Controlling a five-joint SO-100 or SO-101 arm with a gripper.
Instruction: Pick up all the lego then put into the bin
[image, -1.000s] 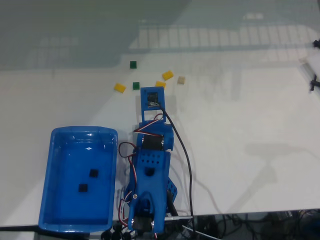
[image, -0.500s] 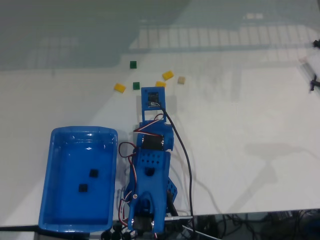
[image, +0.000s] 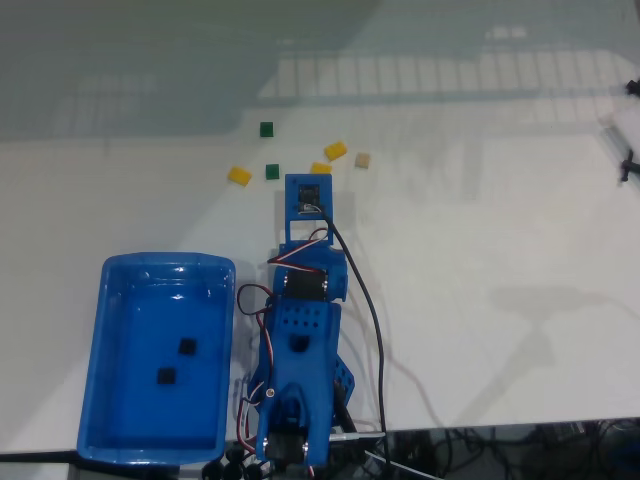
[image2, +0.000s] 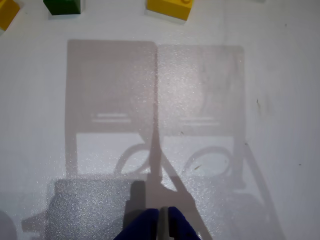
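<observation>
White bench (image: 480, 300), hand (image2: 163, 222) nearly shut and empty, yellow lego (image2: 169, 8) ahead, two black bricks (image: 187, 346) in blue bin (image: 118, 275).

Blue printed arm (image: 300, 350), black cable (image: 365, 300), red-white servo wires, blue fingers (image2: 142, 227)

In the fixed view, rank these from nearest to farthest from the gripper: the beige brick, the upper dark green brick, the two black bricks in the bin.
From the gripper:
1. Beige brick, up and right.
2. Upper dark green brick, up and left.
3. Black bricks, in the blue bin, lower left.
</observation>
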